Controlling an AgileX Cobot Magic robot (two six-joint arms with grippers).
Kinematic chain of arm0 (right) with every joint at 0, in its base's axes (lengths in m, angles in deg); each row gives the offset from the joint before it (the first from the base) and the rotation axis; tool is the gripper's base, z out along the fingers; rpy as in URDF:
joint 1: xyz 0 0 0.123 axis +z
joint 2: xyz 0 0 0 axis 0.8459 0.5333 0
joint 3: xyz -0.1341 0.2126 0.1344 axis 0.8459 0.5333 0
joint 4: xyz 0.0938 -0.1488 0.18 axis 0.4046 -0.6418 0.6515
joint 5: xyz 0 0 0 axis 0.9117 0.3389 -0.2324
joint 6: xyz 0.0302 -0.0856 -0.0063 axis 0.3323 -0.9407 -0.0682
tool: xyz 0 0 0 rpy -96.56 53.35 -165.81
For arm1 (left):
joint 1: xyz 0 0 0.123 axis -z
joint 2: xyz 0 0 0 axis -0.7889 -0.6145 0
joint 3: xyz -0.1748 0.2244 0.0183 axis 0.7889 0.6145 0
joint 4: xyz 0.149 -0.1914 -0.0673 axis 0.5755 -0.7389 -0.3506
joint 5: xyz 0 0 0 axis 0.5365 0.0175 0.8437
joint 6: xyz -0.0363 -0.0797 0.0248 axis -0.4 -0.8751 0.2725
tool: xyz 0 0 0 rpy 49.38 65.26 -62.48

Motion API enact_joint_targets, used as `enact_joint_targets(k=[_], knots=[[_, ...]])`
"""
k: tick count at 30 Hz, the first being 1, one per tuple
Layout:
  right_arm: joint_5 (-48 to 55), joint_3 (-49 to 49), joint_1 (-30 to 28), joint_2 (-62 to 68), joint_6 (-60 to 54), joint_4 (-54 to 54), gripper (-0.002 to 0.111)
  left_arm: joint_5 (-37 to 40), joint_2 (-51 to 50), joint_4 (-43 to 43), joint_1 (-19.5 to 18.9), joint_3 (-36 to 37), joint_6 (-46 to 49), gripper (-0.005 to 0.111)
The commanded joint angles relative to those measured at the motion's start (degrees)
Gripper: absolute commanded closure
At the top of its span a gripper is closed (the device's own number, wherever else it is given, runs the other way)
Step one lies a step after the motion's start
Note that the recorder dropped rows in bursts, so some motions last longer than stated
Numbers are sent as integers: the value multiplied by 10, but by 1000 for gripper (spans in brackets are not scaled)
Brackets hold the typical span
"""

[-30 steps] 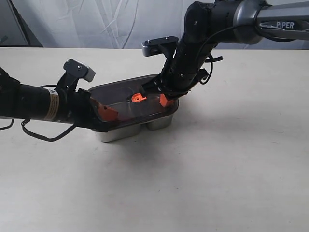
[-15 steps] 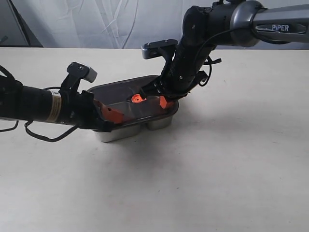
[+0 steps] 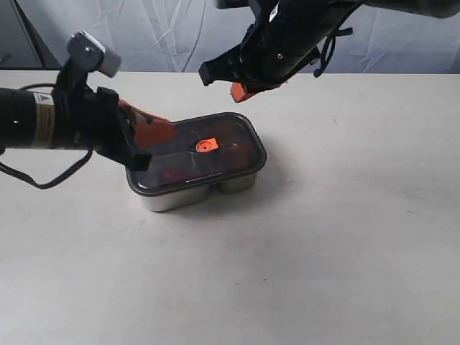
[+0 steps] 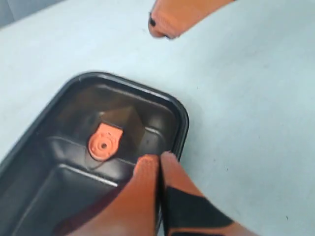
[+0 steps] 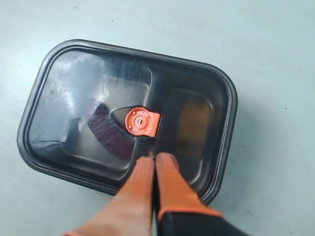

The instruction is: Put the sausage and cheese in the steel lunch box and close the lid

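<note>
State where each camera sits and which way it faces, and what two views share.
Exterior view: apart from the robot, looking slightly down at the lidded steel lunch box; shows the left gripper and right gripper raised near it.
Left wrist view: on the left wrist, looking down past its shut gripper at one end of the lid.
Right wrist view: on the right wrist, facing straight down on the whole lid, shut gripper in front.
Shared: both wrist views show the orange valve tab.
</note>
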Motion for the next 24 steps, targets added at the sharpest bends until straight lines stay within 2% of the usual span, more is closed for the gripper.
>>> enact_joint_targets(k=[1,6,11,16,19,24], knots=[[28,1,4,-25,16,-13,109,-11,67,39,1,2,-65,106],[-32,65,33,-83,75,-69,109,-46,151,126,1,8,-170,106],[-130,181,89,-169,139,-119,109,-88,256,126,1,49,-216,107],[-234,307,142,-252,249,-214,109,-113,375,126,1,98,-254,107],[-255,366,156,-302,293,-253,109,-127,445,126,1,125,-281,107],[-261,456,157,-369,303,-253,109,-138,554,126,1,165,-338,107]])
